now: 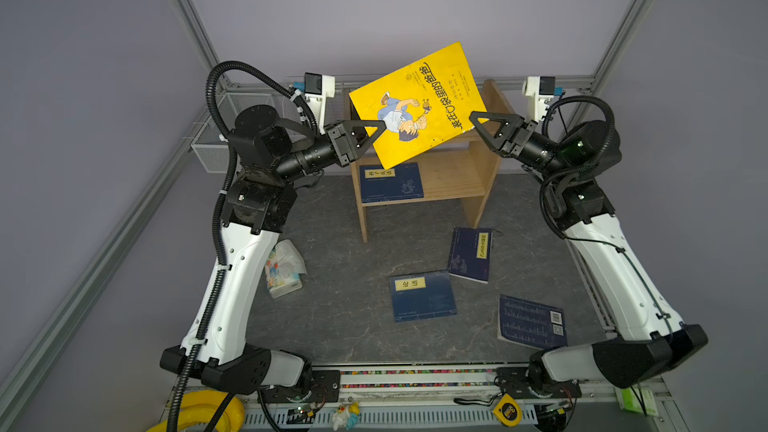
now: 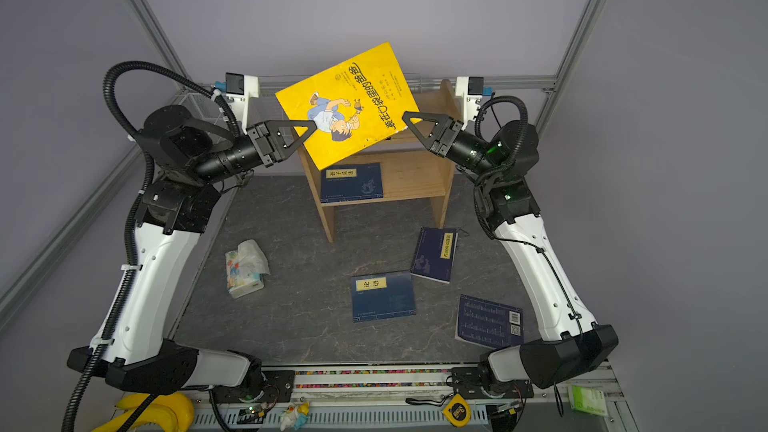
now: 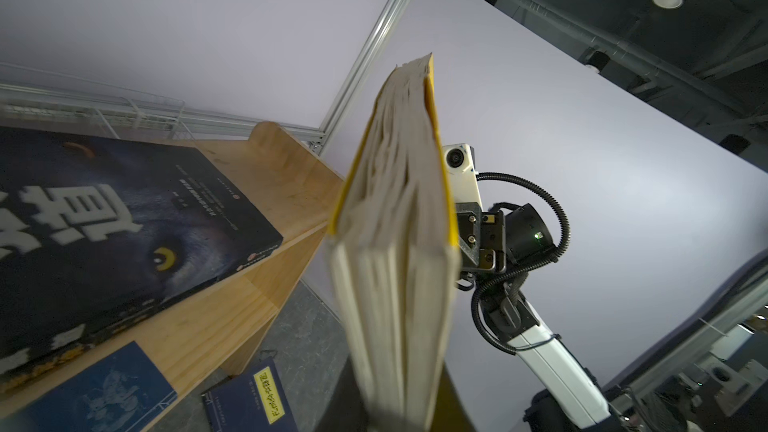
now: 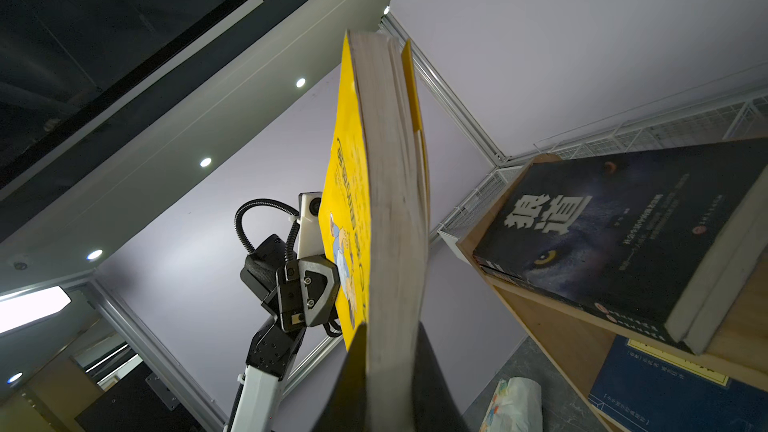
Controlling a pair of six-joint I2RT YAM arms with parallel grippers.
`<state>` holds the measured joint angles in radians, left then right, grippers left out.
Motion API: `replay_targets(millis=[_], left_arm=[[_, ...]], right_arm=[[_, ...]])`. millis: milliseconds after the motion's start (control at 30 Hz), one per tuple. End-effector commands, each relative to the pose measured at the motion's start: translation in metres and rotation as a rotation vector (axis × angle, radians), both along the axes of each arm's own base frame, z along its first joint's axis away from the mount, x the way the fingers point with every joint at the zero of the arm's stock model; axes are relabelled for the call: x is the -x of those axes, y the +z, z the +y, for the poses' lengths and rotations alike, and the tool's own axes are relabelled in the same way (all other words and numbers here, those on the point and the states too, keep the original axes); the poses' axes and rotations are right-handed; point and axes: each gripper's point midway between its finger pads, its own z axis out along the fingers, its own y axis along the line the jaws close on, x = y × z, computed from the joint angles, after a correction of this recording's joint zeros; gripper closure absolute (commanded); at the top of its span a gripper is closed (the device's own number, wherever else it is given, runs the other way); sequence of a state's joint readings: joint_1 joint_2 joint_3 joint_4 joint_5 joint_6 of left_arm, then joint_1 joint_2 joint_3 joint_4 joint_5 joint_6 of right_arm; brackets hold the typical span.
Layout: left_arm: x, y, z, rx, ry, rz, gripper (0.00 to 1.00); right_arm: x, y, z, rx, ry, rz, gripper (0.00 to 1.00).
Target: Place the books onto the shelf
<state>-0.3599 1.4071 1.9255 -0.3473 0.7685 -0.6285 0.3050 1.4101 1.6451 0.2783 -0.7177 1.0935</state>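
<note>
A bright yellow cartoon book (image 1: 415, 101) (image 2: 345, 101) hangs tilted in the air above the pine shelf (image 1: 449, 176) (image 2: 411, 176). My left gripper (image 1: 382, 123) (image 3: 399, 363) is shut on its left edge. My right gripper (image 1: 471, 114) (image 4: 392, 326) is shut on its right edge, fingers flanking the pages. A black wolf-eye book (image 3: 124, 222) (image 4: 623, 234) lies on the upper tier, hidden by the yellow book in both top views. One navy book (image 1: 390, 182) lies flat on the lower tier. Three more navy books (image 1: 471, 253) (image 1: 422, 295) (image 1: 532, 322) lie on the dark tabletop.
A tissue pack (image 1: 284, 270) sits on the table beside the left arm. White wire mesh baskets (image 1: 232, 130) stand at the back left. A yellow tape measure (image 1: 507, 409) and a yellow object (image 1: 208, 409) lie along the front rail.
</note>
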Motion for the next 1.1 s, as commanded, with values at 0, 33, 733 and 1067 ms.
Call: replay_targets(millis=[0, 33, 733, 1067], left_arm=[[0.005, 0.032, 0.021, 0.033, 0.14, -0.119, 0.74], [0.003, 0.032, 0.024, 0.034, 0.166, -0.121, 0.7], [-0.026, -0.028, 0.057, 0.236, 0.456, 0.094, 0.24], [-0.052, -0.018, 0.04, 0.346, 0.427, 0.156, 0.22]], right_arm=[[-0.014, 0.01, -0.014, -0.1, -0.107, -0.005, 0.93], [-0.016, 0.011, -0.015, -0.114, -0.125, -0.004, 0.93], [-0.052, 0.028, 0.001, -0.38, -0.268, 0.041, 0.93], [-0.052, 0.03, 0.013, -0.426, -0.24, 0.056, 0.93]])
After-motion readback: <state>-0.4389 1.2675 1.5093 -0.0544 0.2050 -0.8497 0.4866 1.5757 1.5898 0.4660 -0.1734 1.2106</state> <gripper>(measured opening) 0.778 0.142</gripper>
